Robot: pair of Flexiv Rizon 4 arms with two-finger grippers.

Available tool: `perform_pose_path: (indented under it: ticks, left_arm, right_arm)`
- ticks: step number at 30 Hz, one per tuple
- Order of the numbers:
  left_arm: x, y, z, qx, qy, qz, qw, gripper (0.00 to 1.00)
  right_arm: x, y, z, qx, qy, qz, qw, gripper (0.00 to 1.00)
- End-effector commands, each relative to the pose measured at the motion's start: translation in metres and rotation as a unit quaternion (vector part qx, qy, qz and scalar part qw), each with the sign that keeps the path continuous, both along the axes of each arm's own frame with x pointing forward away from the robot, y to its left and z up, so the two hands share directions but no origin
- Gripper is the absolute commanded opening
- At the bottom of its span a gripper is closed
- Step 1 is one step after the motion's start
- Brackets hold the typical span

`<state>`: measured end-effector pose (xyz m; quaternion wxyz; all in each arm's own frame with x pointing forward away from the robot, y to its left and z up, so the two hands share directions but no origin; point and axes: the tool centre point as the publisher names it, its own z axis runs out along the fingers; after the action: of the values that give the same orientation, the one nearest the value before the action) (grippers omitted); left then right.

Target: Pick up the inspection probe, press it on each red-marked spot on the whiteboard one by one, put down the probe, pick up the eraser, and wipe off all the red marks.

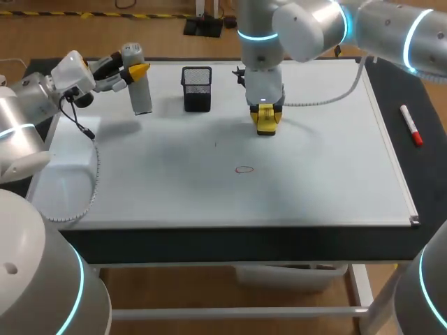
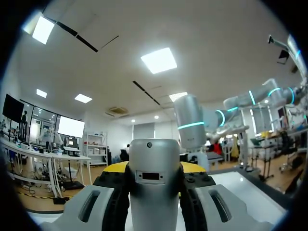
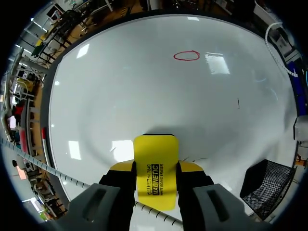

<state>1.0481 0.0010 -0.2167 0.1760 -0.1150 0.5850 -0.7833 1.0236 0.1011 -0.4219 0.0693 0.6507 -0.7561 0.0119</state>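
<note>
Head view: my right gripper (image 1: 266,115) is clamped on the yellow eraser (image 1: 266,125). It sits flat on the whiteboard (image 1: 328,174), I think so it can rub.
Red mark (image 1: 244,169): one small ring, near the eraser but not touched. It is not wiped yet.
Left gripper (image 1: 131,71): squeezed tight on the grey probe (image 1: 141,89), held up at the far left. I guess that keeps it out of the way.
Black mesh cup (image 1: 197,88): stands between the probe and the eraser. I cannot tell what is inside.
</note>
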Motion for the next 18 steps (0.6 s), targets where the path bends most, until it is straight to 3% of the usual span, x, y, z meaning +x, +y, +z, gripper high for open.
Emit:
perform_pose_path:
  ticks: [1, 18]
  left_arm:
    - [0.000, -0.001, 0.002, 0.001, 0.000, 0.001, 1.000, 0.00]
    - [0.000, -0.001, 0.002, 0.001, 0.000, 0.001, 1.000, 0.00]
  right_arm:
    - [-0.002, -0.008, 0.011, 0.000, -0.007, 0.005, 1.000, 0.00]
    - [0.018, -0.073, 0.038, -0.005, -0.030, -0.039, 0.999, 0.00]
